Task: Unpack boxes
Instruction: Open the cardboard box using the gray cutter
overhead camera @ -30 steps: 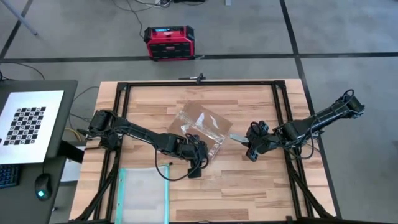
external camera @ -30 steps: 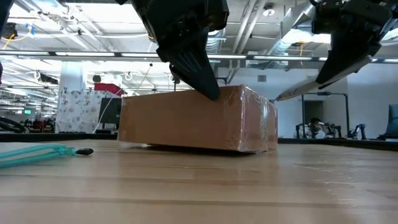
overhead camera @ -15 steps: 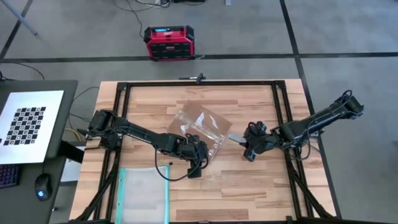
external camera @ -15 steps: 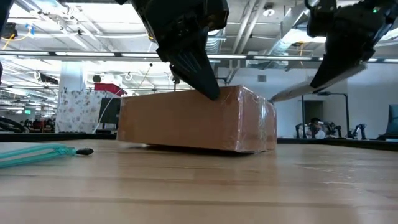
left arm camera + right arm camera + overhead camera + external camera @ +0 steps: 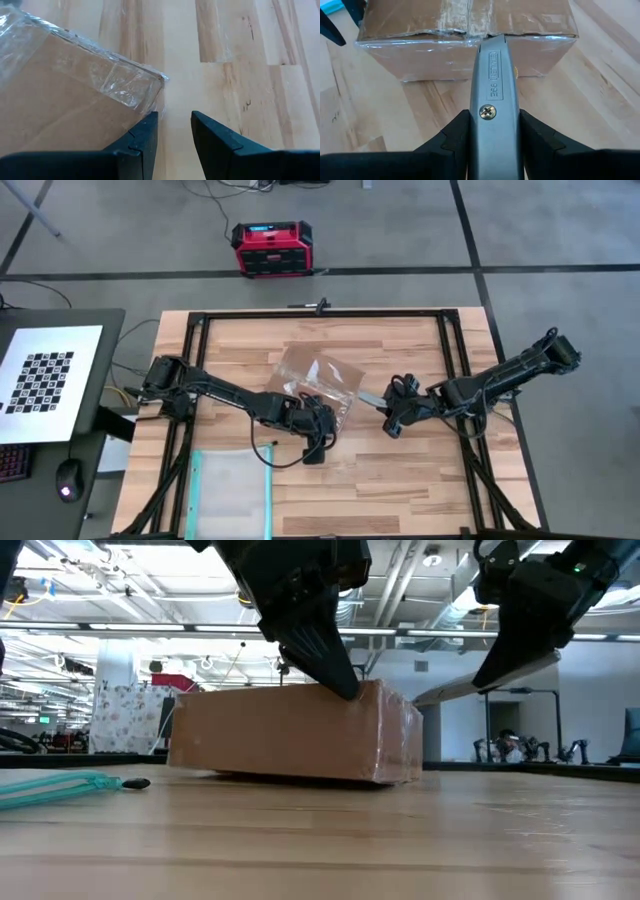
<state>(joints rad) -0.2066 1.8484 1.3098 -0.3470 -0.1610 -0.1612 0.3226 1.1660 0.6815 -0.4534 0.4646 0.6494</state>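
The brown cardboard box [image 5: 318, 378], wrapped in shiny clear tape, lies flat on the wooden table near its middle. My left gripper [image 5: 172, 117] comes down at a slant onto the box's near right corner. Its fingers stand a little apart with bare wood showing between them. My right gripper [image 5: 492, 120], on the box's right, is shut on a grey utility knife [image 5: 492, 75]. The knife points at the box's side, and its front end stands at the top edge by the taped middle seam [image 5: 470, 17]. My left gripper rests one fingertip [image 5: 145, 131] on the box's top face beside the corner [image 5: 150, 85], slanting down from above; the other finger hangs clear past the box's edge. The box stays flat on the table. My right gripper pinches the knife's grey body [image 5: 494, 112] between its two fingers, on its two narrow edges. The knife lies along the fingers and sticks out ahead, slanting down toward the box. Its tip [image 5: 489, 39] is at the box's upper edge; whether it has cut in I cannot tell.
A clear teal-edged pouch [image 5: 230, 490] lies flat at the table's near left. A red and black case [image 5: 272, 248] stands on the floor beyond the far edge. A checkerboard sheet [image 5: 45, 380] lies on a side desk at left. Bare wood spreads right of the box.
My right gripper has carried the knife toward the table's left and a little down, bringing its tip up to the box's edge. The box has slid and turned slightly toward the left. My left gripper has kept its place on the box's corner.
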